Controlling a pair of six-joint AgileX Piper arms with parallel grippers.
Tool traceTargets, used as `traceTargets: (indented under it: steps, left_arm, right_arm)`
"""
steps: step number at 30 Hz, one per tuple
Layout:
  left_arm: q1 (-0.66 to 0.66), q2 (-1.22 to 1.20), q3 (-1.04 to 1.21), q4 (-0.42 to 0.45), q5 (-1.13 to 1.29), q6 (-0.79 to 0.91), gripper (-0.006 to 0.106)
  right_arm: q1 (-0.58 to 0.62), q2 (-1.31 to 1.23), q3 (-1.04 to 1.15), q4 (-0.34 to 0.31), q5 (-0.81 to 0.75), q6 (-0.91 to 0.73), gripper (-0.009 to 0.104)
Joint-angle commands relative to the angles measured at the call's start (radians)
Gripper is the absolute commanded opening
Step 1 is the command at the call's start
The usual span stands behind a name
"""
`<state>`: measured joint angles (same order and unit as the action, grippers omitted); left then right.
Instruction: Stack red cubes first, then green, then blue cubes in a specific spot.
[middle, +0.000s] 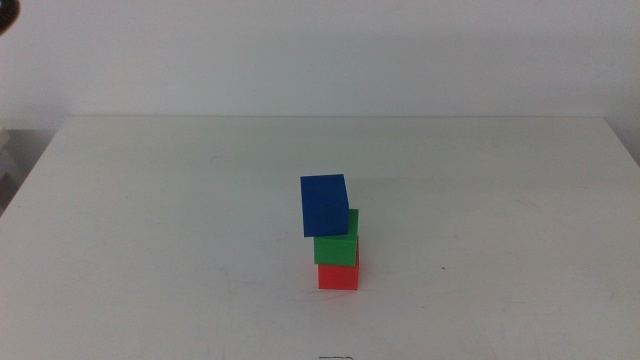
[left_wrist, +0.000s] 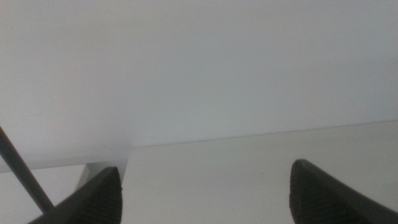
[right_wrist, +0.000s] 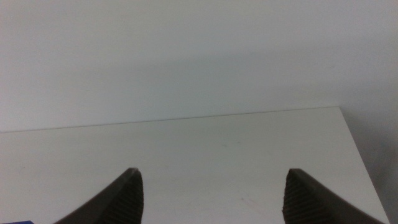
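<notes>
1. Three cubes stand in one column near the middle of the white worktop (middle: 150, 230), a little toward its near edge.
2. The red cube (middle: 339, 276) is at the bottom, flat on the worktop, with one face turned squarely to the middle camera.
3. The green cube (middle: 335, 247) sits on the red one, nudged slightly to the left of it, also level.
4. The blue cube (middle: 325, 204) is on top, tilted: its upper edge leans left and it overhangs the green cube on the left side.
5. The column's long axis runs upright, bending leftward at the top.
6. Only a dark bit of an arm shows in the middle view, at the top-left corner, so both tools are well apart from the stack.
7. The left tool (left_wrist: 205, 193) has its jaws spread wide, nothing between them, above bare worktop facing the wall.
8. The right tool (right_wrist: 211, 196) is likewise spread and holds nothing; a sliver of blue shows at the picture's edge beside its jaw in the right wrist view.
</notes>
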<state>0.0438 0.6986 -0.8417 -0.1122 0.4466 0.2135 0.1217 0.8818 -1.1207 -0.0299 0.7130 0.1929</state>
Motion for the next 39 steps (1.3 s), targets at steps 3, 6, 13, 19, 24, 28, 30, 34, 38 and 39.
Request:
traceTargets:
  steps: [3,6,13,19,24,28,30,34,38,39]
  left_arm:
    - [0.0,-0.001,-0.026,-0.005,-0.087,-0.013,0.09]
    - [0.0,-0.018,-0.023,-0.005,-0.089,-0.013,0.09]
    - [0.0,-0.113,0.115,-0.005,-0.193,-0.013,0.09]
    - [0.0,-0.287,0.324,-0.005,-0.225,-0.013,0.09]
    - [0.0,-0.464,0.505,-0.006,-0.225,-0.013,0.09]
    - [0.0,-0.58,0.658,-0.012,-0.225,-0.013,0.09]
    - [0.0,-0.623,0.72,-0.013,-0.224,-0.013,0.09]
    - [0.0,-0.69,0.824,-0.013,-0.224,-0.013,0.09]
    - [0.0,-0.733,0.869,-0.013,-0.217,-0.013,0.09]
    - [0.0,-0.732,0.868,-0.013,-0.218,-0.013,0.09]
  right_arm:
    - [-0.006,-0.005,-0.026,-0.009,-0.073,-0.013,0.057]
    - [-0.006,-0.005,-0.026,-0.009,-0.074,-0.013,0.057]
    - [-0.008,-0.077,0.065,-0.102,-0.157,-0.013,0.057]
    - [-0.008,-0.268,0.382,-0.134,-0.362,-0.013,0.057]
    - [-0.008,-0.487,0.653,-0.134,-0.387,-0.013,0.057]
    - [-0.008,-0.649,0.861,-0.134,-0.39,-0.013,0.057]
    - [-0.008,-0.718,0.937,-0.138,-0.391,-0.013,0.057]
    - [-0.008,-0.813,1.058,-0.137,-0.395,-0.013,0.057]
    - [-0.008,-0.866,1.132,-0.137,-0.415,-0.013,0.057]
    - [-0.008,-0.874,1.133,-0.138,-0.41,-0.012,0.057]
